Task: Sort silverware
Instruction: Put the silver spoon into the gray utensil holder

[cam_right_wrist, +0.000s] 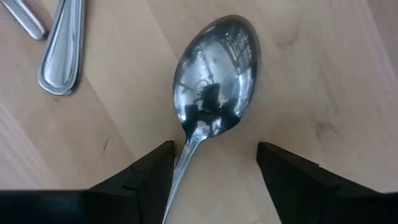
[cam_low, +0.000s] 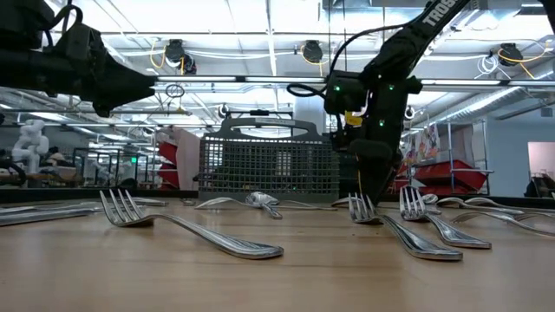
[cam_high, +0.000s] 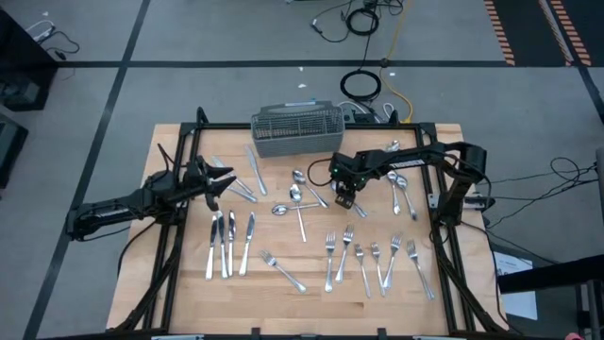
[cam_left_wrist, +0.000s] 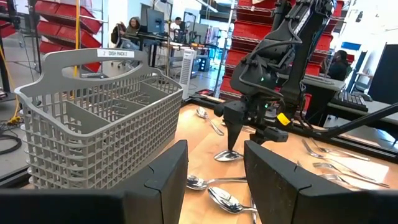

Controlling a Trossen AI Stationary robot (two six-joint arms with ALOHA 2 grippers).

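Observation:
Silver forks, knives and spoons lie flat across the wooden table (cam_high: 311, 302): knives (cam_high: 226, 244) at the left, forks (cam_high: 377, 260) near the front, spoons (cam_high: 297, 194) in the middle. My right gripper (cam_high: 345, 200) points straight down, open, over one spoon (cam_right_wrist: 214, 87) lying on the wood. The spoon's handle (cam_right_wrist: 179, 180) runs back between the fingers, close to one of them. My left gripper (cam_left_wrist: 214, 180) is open and raised near the table's left side (cam_high: 222, 179), facing my right arm, with the grey mesh basket (cam_left_wrist: 93, 112) off to one side. My right gripper comes from above with its fingers on either side of the spoon's handle (cam_right_wrist: 181, 163), just behind the bowl, across the handle. The handle lies right along one finger (cam_right_wrist: 149, 171); whether it touches it I cannot tell. The spoon lies flat on the table.
The mesh basket (cam_high: 297, 130) stands at the table's far edge, in the middle. More spoons (cam_high: 398, 189) lie to the right of my right gripper, more knives (cam_high: 245, 175) beside my left gripper. A black frame runs along the table's sides. People sit in the room beyond.

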